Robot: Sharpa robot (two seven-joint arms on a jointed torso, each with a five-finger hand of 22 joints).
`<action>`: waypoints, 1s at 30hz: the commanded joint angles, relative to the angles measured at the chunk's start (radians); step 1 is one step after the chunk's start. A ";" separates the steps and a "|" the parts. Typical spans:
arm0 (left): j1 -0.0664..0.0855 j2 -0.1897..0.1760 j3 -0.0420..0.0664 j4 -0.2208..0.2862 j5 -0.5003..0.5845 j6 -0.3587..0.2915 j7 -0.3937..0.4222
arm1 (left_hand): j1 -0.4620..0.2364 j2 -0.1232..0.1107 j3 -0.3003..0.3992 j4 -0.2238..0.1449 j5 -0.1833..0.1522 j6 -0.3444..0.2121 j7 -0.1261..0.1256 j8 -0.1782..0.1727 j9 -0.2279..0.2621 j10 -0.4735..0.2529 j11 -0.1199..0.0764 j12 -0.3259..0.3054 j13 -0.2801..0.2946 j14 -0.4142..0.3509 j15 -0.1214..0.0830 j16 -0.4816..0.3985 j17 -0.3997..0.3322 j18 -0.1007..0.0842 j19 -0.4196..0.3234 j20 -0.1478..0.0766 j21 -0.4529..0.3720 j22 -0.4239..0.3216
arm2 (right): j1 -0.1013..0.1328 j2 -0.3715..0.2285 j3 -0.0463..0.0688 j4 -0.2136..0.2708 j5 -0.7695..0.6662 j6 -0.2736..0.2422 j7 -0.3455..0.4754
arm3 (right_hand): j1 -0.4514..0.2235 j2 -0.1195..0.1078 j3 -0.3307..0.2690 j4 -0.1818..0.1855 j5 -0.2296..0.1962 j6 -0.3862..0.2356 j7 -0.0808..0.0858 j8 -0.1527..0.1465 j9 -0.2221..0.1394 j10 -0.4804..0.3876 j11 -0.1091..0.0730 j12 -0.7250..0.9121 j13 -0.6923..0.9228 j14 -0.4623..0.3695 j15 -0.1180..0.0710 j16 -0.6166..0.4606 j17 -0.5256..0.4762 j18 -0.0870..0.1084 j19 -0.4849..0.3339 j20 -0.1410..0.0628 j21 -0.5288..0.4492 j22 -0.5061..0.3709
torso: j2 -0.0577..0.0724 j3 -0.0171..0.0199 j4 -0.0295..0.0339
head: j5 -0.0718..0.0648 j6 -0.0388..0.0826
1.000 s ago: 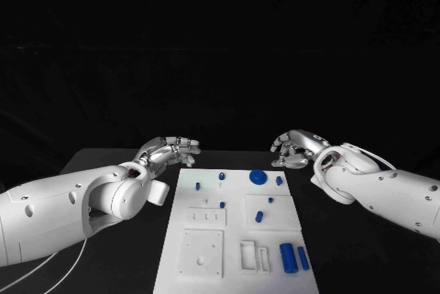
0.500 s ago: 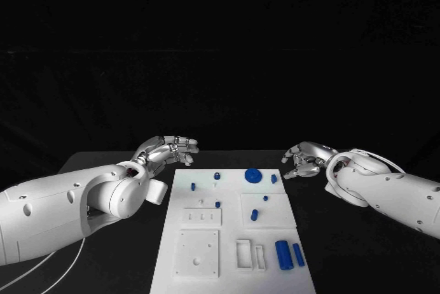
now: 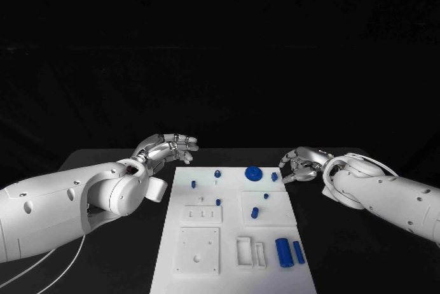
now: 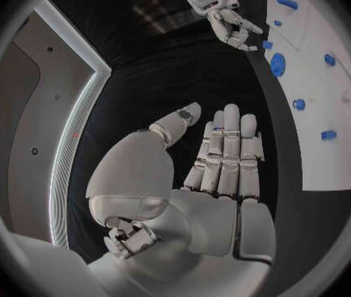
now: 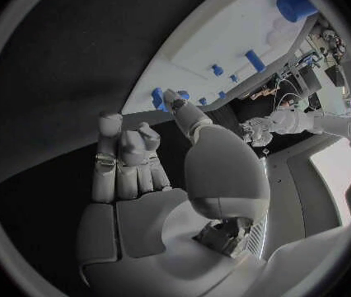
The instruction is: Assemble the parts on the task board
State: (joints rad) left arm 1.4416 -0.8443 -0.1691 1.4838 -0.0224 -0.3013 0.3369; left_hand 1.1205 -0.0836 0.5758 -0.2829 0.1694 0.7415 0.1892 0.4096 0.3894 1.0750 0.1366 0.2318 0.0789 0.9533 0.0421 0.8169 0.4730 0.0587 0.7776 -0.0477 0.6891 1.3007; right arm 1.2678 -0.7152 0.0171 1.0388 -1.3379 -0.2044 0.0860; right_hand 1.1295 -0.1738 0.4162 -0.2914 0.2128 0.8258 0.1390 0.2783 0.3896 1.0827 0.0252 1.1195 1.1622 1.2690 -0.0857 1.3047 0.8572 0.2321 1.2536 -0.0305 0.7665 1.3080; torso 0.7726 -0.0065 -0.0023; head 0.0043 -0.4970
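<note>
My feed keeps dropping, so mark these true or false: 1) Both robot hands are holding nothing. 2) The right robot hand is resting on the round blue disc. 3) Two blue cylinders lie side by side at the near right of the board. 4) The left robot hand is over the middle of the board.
1) True: the left robot hand and the right robot hand hold nothing.
2) False: it sits off the task board beyond its far right corner, apart from the round blue disc.
3) True: the blue cylinders lie side by side there.
4) False: it is beyond the board's far left corner.
</note>
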 commanded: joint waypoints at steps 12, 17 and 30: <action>0.001 -0.001 0.001 0.002 -0.011 0.016 0.009 | -0.005 -0.005 0.003 -0.002 -0.006 0.004 0.003 -0.006 -0.002 0.000 0.004 -0.004 -0.002 0.006 0.001 0.003 -0.002 0.010 -0.002 -0.007 0.006 -0.002 | -0.006 0.026 0.000 -0.026 0.030 -0.022 0.032 | 0.005 0.011 -0.001 -0.001 0.001 0.004 -0.006 0.001 0.002 -0.010 -0.005 0.005 -0.002 -0.004 -0.005 0.000 0.005 0.030 -0.009 0.001 0.007 0.022 | 0.000 -0.0026 0.0015 | 0.000 -0.007; 0.001 -0.003 0.001 0.004 -0.015 0.017 0.010 | -0.005 -0.005 0.003 -0.002 -0.006 0.004 0.003 -0.006 -0.002 0.000 0.004 -0.004 -0.002 0.006 0.001 0.003 -0.002 0.010 -0.002 -0.007 0.006 -0.002 | -0.006 0.022 0.000 0.004 0.079 -0.042 0.051 | -0.012 0.006 -0.012 0.000 0.005 0.003 -0.004 0.000 0.001 -0.012 -0.004 0.006 -0.005 -0.005 -0.004 -0.003 0.009 0.030 -0.012 0.002 0.011 0.022 | -0.001 -0.0038 0.0005 | 0.002 -0.009; 0.001 0.003 0.001 -0.001 -0.017 0.017 0.009 | -0.005 -0.006 0.003 -0.002 -0.006 0.004 0.004 -0.006 -0.002 0.000 0.005 -0.004 -0.002 0.006 0.001 0.003 -0.003 0.010 -0.002 -0.007 0.006 -0.002 | 0.000 0.069 0.002 0.016 -0.045 -0.101 -0.017 | -0.045 0.015 -0.054 -0.001 0.043 0.020 0.013 0.007 0.003 -0.022 0.012 -0.020 -0.050 -0.004 0.012 -0.020 0.025 0.030 -0.028 -0.001 0.022 0.020 | 0.000 -0.0055 0.0007 | 0.005 -0.014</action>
State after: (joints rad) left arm 1.4415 -0.8440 -0.1687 1.4818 -0.0329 -0.2988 0.3368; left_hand 1.1205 -0.0836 0.5758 -0.2829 0.1694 0.7414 0.1892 0.4096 0.3887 1.0750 0.1366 0.2321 0.0780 0.9532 0.0421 0.8169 0.4718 0.0518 0.7775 -0.0475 0.6890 1.3000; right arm 1.2666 -0.6493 0.0182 1.0561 -1.3002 -0.2932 0.1100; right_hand 1.0897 -0.1632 0.3667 -0.2940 0.2594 0.8233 0.1355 0.2827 0.3918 1.0508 0.0329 1.0928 1.1117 1.2585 -0.0731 1.2807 0.8809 0.2318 1.2182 -0.0275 0.7864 1.3077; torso 0.7719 -0.0109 -0.0016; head 0.0096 -0.5097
